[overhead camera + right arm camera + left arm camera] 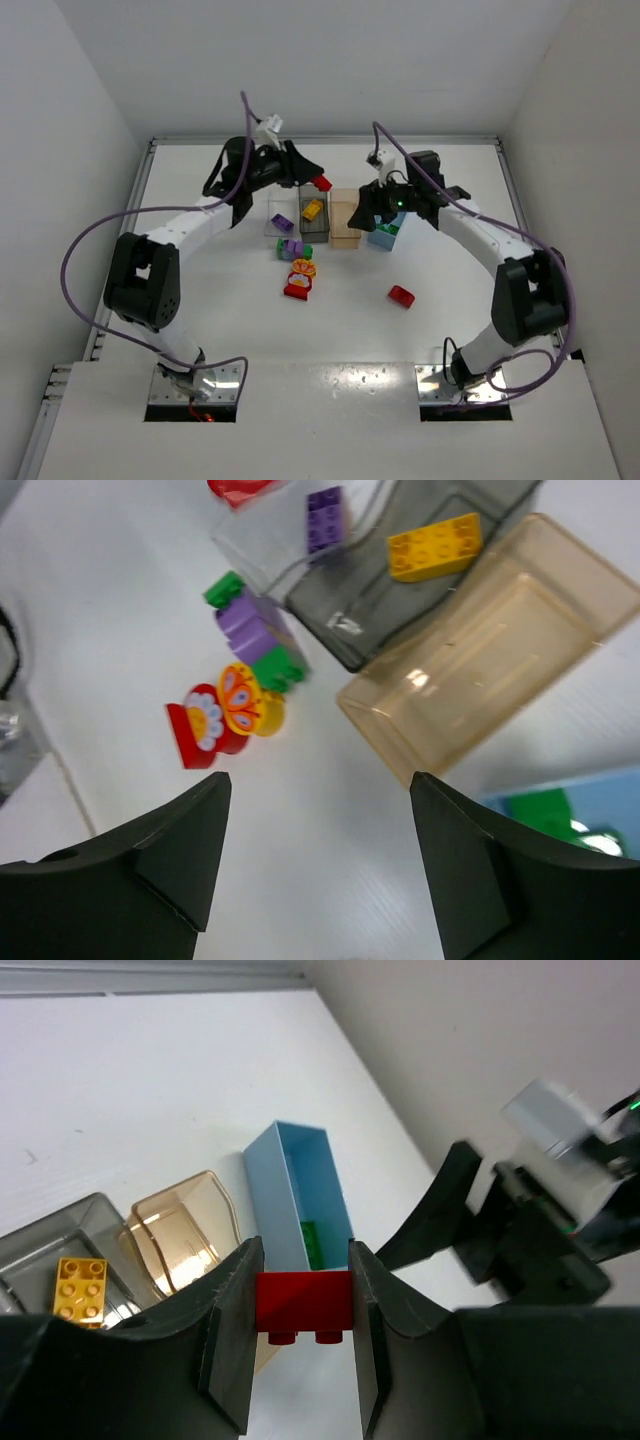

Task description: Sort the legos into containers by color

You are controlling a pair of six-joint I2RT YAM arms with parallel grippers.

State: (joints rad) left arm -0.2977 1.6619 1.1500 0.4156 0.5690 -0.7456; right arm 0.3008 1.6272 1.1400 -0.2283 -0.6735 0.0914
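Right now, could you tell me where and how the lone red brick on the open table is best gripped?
Take the lone red brick from straight above, jaws across its narrower width. It appears to lie flat and askew, with free space on every side, so turn the wrist to its slant.
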